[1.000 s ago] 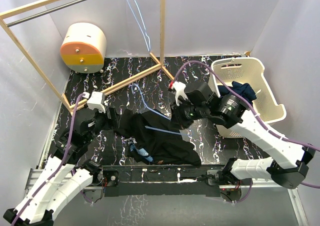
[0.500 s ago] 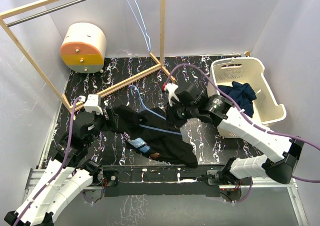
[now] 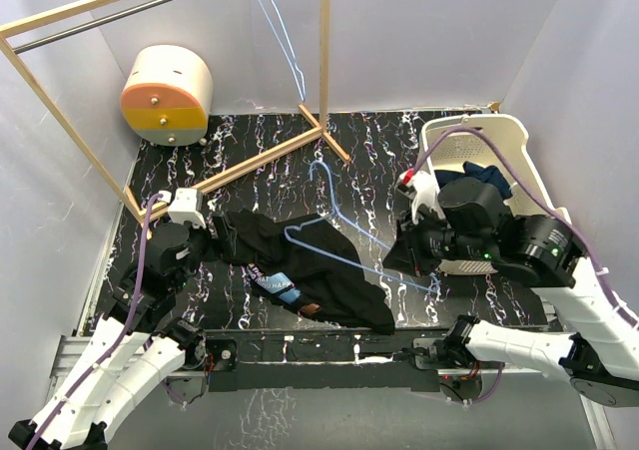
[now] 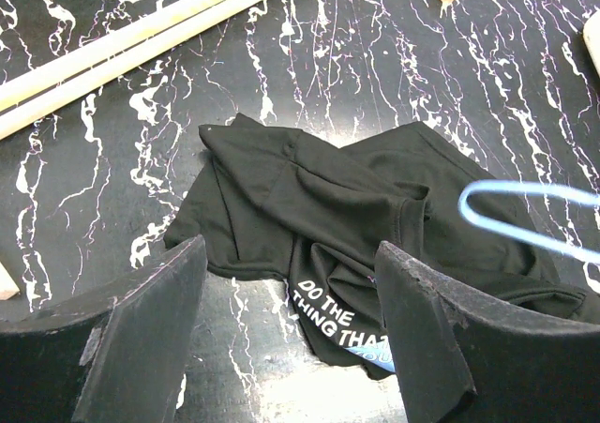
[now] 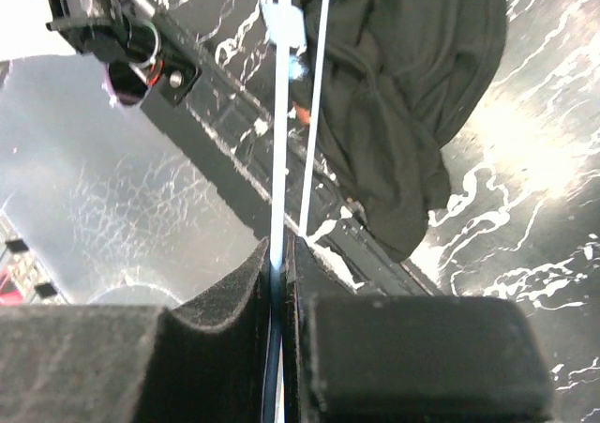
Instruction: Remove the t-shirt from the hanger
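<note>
On the black marbled table (image 3: 379,141), near its front edge, the black t-shirt (image 3: 324,275) lies crumpled with its white print facing up. The right gripper (image 5: 281,282) has its fingers pinched tight on the thin blue wire hanger (image 5: 279,142), which it holds tilted above the cloth. The hook points toward the back of the table. The left gripper (image 4: 291,254) hovers over the shirt's left end with its fingers spread wide, holding nothing.

The step in hand looks like drawing the hanger clear. It is already fully free of the shirt. Next, the right arm likely needs to lift the hanger away from the shirt.
</note>
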You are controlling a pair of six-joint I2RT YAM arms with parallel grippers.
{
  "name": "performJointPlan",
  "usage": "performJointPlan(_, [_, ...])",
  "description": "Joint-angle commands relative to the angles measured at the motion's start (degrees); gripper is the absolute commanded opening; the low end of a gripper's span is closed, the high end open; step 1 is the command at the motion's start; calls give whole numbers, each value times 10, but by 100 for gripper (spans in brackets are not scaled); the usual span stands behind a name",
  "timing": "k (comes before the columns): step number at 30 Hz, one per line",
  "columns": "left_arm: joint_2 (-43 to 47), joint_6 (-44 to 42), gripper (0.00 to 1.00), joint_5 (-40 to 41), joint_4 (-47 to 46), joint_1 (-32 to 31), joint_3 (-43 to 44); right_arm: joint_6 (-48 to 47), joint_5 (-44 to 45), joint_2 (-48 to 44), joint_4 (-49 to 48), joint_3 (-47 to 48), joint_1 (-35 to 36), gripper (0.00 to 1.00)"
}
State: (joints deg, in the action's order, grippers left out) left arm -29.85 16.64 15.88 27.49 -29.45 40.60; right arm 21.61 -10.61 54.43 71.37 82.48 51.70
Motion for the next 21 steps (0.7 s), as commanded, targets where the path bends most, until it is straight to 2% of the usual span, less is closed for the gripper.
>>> performJointPlan(1, [4,4,71,6,-1,0,0,-1,72,25,-24,73,2,8])
performJointPlan(7, [3,7,71,8,5,0,0,-63,135,115,-149,135,2,8])
performJointPlan(11, [2,8,71,4,2,1,-1,-100,146,178,-244,182,2,8])
performJointPlan(15, [-2,8,71,3,4,0,-1,-125,140,255,-315,261,2,8])
performJointPlan(21, [4,7,71,4,5,0,-1,-174,179,365,-422,369,1,8])
